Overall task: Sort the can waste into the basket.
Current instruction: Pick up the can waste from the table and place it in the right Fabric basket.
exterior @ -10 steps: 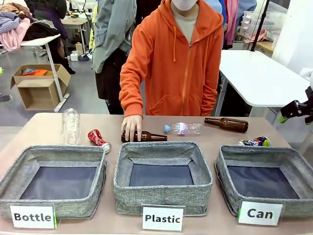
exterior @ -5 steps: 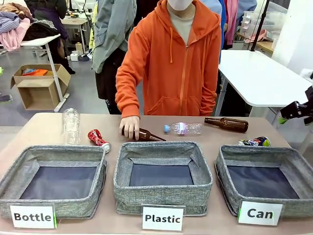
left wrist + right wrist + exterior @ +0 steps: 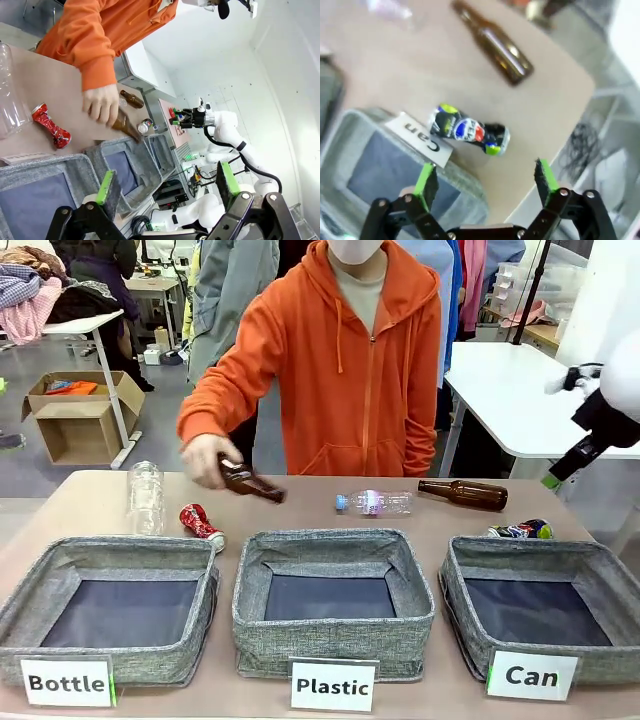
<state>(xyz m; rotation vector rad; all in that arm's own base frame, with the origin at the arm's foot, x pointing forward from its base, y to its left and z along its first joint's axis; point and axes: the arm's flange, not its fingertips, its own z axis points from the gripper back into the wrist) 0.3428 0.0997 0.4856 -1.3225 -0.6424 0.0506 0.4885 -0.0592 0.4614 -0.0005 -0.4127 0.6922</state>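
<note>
Front view: the robot's right hand (image 3: pixel 553 478) is seen high at the right edge, above the bench (image 3: pixel 90 502) and well apart from everything on it. In the right wrist view its green-padded fingers are spread wide and nothing is held between them. The left hand (image 3: pixel 166 182) is likewise opened wide and empty in the left wrist view.

The dark blue-green can (image 3: pixel 522 530) is laid on its side on the bench, just behind the rear wall of the basket (image 3: pixel 605 665) labelled "Can". The crushed red-and-white can (image 3: pixel 200 523) is laid at the other side, just behind the bin labelled "Bottle" (image 3: pixel 150 665) and near an upright clear bottle (image 3: pixel 146 497). No can is seen inside the basket.

A brown bottle (image 3: pixel 250 482) is held tilted above the bench by the person's hand (image 3: pixel 205 458). A second brown bottle (image 3: pixel 463 494) and a clear plastic bottle (image 3: pixel 375 503) are laid on the bench behind the bins.
</note>
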